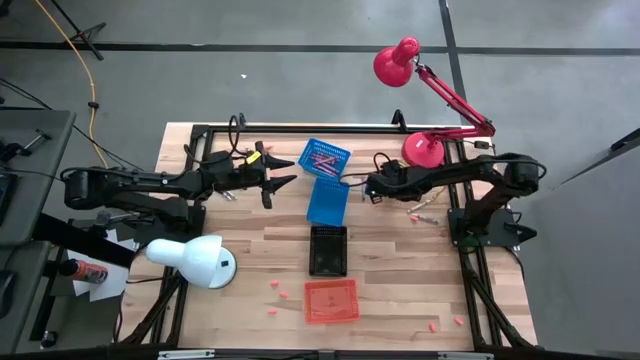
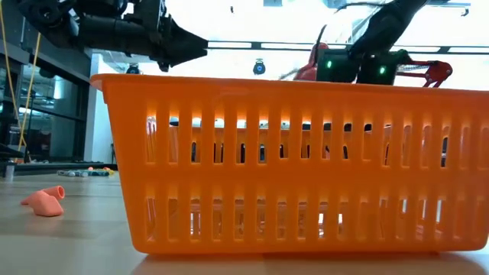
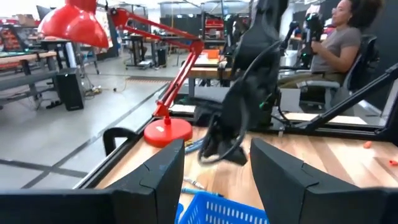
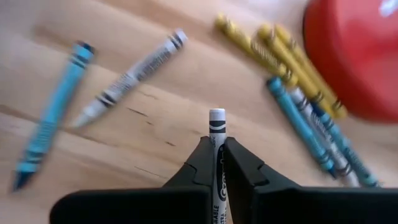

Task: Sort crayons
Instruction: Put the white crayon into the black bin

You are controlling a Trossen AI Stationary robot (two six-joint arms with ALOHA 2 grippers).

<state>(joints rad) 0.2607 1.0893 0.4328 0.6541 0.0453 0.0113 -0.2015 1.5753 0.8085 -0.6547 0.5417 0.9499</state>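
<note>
right gripper point(image 4: 217, 163) fingers pinched on a white crayon point(image 4: 216, 134), lifted to carry to a basket | loose crayons point(image 4: 292, 50) at 1 o'clock by lamp base point(image 4: 354, 56) | left gripper point(image 3: 214, 180) fingers spread, empty, parked high beside the blue basket point(image 3: 217, 213)

Low view: the orange basket point(image 2: 290, 164) fills the frame, cut off at the right edge, hiding most of the table behind it. Right wrist view: the white crayon point(image 4: 217, 134) runs out of the bottom edge between the fingers; the red lamp base point(image 4: 357, 56), upper right, is blurred and cropped.
</note>
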